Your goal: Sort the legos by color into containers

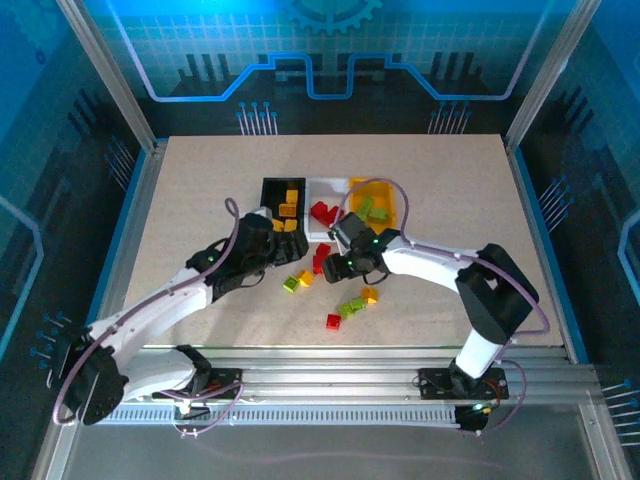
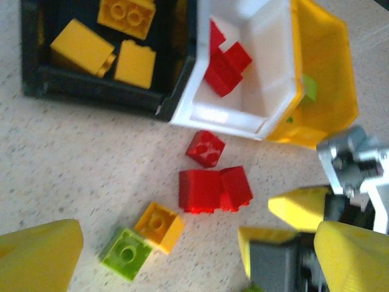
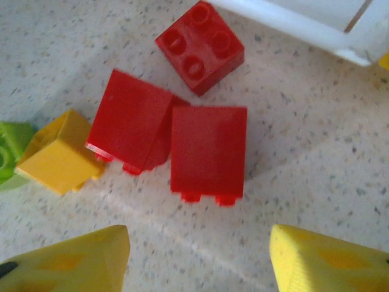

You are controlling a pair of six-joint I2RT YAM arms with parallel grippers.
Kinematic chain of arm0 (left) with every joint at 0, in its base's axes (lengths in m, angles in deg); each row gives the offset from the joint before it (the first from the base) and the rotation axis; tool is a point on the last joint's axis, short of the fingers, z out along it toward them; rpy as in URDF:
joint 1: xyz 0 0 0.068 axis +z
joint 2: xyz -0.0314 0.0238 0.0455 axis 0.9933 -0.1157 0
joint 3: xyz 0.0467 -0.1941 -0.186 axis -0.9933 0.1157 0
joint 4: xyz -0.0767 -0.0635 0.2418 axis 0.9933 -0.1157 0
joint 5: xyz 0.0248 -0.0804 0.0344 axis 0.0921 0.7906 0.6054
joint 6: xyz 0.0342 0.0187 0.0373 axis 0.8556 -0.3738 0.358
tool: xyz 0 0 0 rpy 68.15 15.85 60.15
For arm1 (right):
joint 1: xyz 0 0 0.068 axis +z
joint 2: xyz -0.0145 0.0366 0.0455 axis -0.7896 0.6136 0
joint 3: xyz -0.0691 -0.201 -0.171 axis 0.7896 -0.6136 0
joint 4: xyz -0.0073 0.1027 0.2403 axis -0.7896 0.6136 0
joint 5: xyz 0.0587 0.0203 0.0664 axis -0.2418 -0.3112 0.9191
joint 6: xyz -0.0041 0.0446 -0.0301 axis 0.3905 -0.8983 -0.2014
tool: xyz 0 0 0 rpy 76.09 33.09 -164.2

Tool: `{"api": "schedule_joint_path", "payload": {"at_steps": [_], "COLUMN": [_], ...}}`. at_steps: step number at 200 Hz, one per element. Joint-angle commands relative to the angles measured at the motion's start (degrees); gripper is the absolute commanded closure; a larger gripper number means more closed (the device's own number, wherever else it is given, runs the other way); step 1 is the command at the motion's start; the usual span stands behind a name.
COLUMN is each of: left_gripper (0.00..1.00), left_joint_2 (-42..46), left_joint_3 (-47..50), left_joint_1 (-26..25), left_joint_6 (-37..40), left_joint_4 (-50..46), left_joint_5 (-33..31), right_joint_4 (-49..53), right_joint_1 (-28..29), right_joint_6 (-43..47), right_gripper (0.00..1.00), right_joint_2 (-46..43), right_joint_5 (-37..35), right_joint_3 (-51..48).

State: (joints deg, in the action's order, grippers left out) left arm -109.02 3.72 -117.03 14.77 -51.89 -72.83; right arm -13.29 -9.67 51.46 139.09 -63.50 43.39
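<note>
I see the speckled surface carrying three bins in a row across the top of the left wrist view. The black bin at upper left holds orange-yellow legos, the white bin holds red legos, and the yellow bin holds a green lego. My left claw is spread wide and grips nothing. My right claw is spread too, just below two red bricks lying on their sides at frame centre.

Glossy plastic legos lie on a matt, speckled tabletop.
</note>
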Motion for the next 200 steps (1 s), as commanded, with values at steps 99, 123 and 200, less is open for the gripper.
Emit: {"api": "schedule_joint_path", "payload": {"at_steps": [99,123,200], "left_gripper": [0.01,0.01,0.01], "left_joint_2": [10.4,10.7,11.8], "left_joint_3": [8.0,8.4,12.7], "left_joint_1": [-0.2,-0.2,-0.2], "left_joint_6": [-3.8,-3.7,-4.8], "left_joint_4": [-5.2,-5.5,-3.5], "left_joint_5": [-2.6,-2.4,-1.5], "right_joint_4": [-1.7,-2.5,1.6], "right_joint_1": [0.8,0.8,-2.2], "right_joint_6": [2.3,2.3,2.0], "right_gripper": [0.5,0.65,0.73], "right_joint_2": [9.6,6.3,-4.8], "right_joint_5": [-5.0,-4.8,-4.2], "right_joint_3": [6.8,3.9,9.2]}}
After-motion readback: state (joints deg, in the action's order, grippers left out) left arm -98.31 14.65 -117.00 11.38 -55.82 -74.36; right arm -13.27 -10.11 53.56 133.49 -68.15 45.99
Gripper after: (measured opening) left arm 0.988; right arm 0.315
